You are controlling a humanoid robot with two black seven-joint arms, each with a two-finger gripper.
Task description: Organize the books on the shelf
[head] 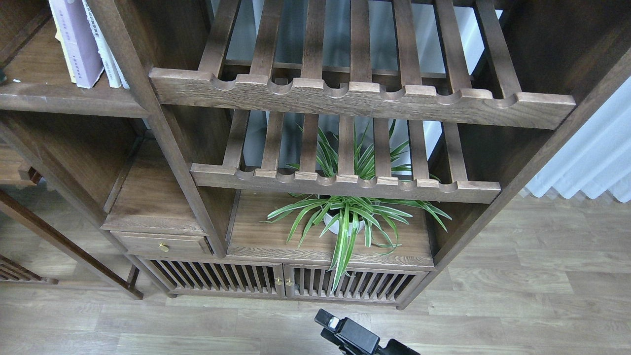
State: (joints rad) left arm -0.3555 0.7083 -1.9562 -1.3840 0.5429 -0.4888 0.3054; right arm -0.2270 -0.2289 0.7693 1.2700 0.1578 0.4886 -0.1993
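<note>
A pale lavender-white book [76, 42] stands upright on the solid dark-brown shelf [64, 98] at the upper left. Thin white-spined books [106, 49] stand against its right side, and a yellow edge shows behind its left side. The thick black-edged book and the colourful "300" book are out of view. A black part of my arm, likely the right gripper [347, 334], pokes in at the bottom middle over the floor, far from the books; its fingers cannot be told apart. My left gripper is not in view.
Two slatted racks with scalloped front rails [360, 98] fill the middle bay. A potted spider plant [345, 222] stands on the lower board under them. A small drawer [162, 244] and slatted cabinet doors [281, 281] sit below. White curtain [586, 162] hangs at right.
</note>
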